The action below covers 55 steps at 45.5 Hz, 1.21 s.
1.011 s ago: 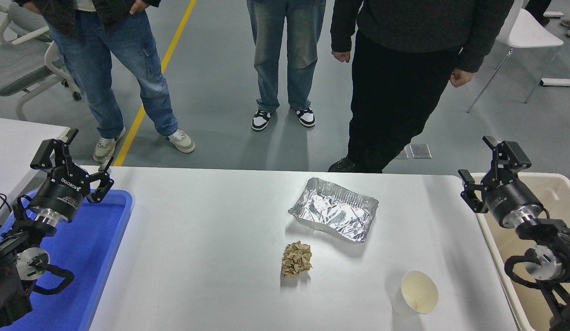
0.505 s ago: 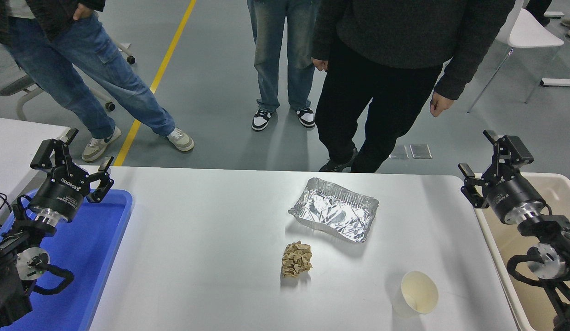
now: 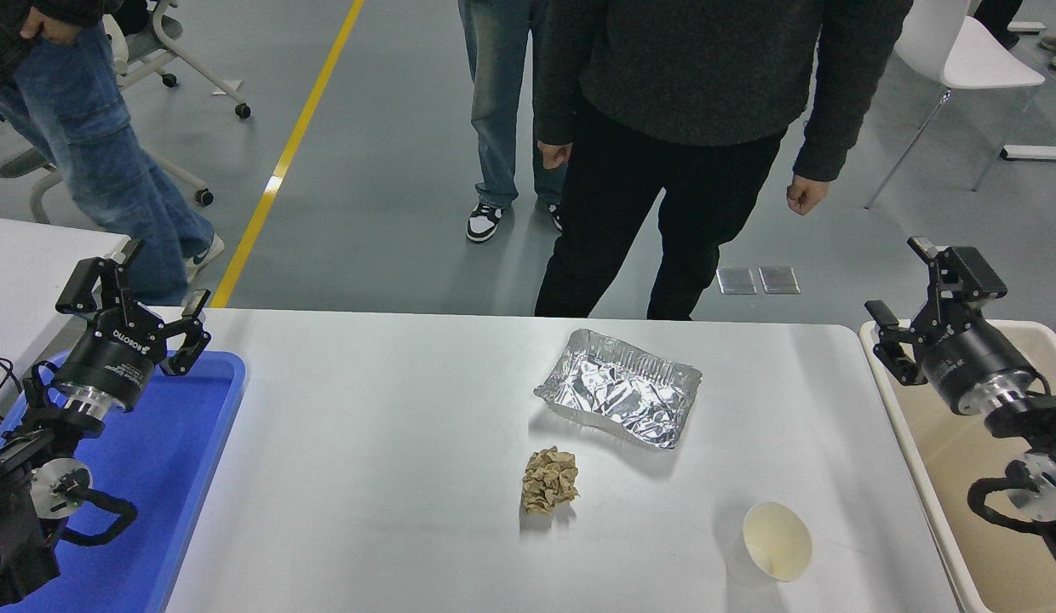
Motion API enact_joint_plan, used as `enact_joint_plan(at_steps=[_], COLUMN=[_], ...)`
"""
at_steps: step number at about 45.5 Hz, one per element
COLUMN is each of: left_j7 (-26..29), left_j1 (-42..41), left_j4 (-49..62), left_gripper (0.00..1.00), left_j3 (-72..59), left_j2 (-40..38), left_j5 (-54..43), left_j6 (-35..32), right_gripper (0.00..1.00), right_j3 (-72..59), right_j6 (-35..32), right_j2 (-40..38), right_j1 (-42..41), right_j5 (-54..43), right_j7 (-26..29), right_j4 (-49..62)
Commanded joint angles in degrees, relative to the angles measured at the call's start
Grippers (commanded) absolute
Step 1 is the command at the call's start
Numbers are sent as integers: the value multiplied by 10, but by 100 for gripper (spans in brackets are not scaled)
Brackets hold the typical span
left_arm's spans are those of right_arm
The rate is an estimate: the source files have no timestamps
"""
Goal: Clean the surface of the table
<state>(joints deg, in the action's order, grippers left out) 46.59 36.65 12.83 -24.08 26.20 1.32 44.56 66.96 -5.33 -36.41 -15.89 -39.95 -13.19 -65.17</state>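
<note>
The table is the big white top that fills the middle and bottom of the frame. A blue tray sits at its left edge and a tan bin at its right. Three bits of trash lie on it — a foil pan right of center, a paper wad just below it, and a cup standing upright at the lower right. The left gripper waits over the tray, fingers spread wide. The right gripper hangs over the bin's rim, spread too and holding nothing. The cup looks nearest to it — best to pinch the cup gently by its rim so it does not crush.
</note>
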Motion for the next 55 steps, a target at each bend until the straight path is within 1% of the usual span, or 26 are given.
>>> enact_joint_plan(at_steps=[1, 11, 21, 22, 24, 31, 37, 42, 44, 49, 52, 55], left_j7=[0, 0, 0, 0, 0, 0, 0, 0, 0, 0, 0, 0], left_j1=[0, 0, 1, 0, 1, 0, 1, 0, 1, 1, 1, 1], left_j4=[0, 0, 1, 1, 1, 1, 1, 1, 1, 1, 1, 1], left_gripper=[100, 100, 100, 100, 100, 100, 100, 100, 100, 100, 100, 100], left_j3=[0, 0, 0, 0, 0, 0, 0, 0, 0, 0, 0, 0], left_j2=[0, 0, 0, 0, 0, 0, 0, 0, 0, 0, 0, 0], left_j5=[0, 0, 0, 0, 0, 0, 0, 0, 0, 0, 0, 0], left_j6=[0, 0, 0, 0, 0, 0, 1, 1, 1, 1, 1, 1], right_gripper=[99, 99, 99, 99, 99, 99, 100, 99, 99, 99, 99, 99], right_j3=[-74, -119, -176, -194, -206, -242, -261, -267, -268, -271, -274, -285], right_j6=[22, 23, 19, 18, 18, 18, 12, -32, -39, -38, -39, -39], right_j2=[-92, -153, -252, -278, -299, -357, -389, -418, -419, -418, -423, -429], right_j1=[1, -1, -2, -4, -4, -6, -8, -9, -9, -9, -9, -10], right_j5=[1, -3, -3, -3, -3, -2, -1, 2, 7, 51, 80, 82], right_j7=[1, 0, 0, 0, 0, 0, 0, -3, -10, -45, -46, -46], right_j4=[-47, -71, -133, -151, -167, -218, -246, -261, -261, -263, -267, -280])
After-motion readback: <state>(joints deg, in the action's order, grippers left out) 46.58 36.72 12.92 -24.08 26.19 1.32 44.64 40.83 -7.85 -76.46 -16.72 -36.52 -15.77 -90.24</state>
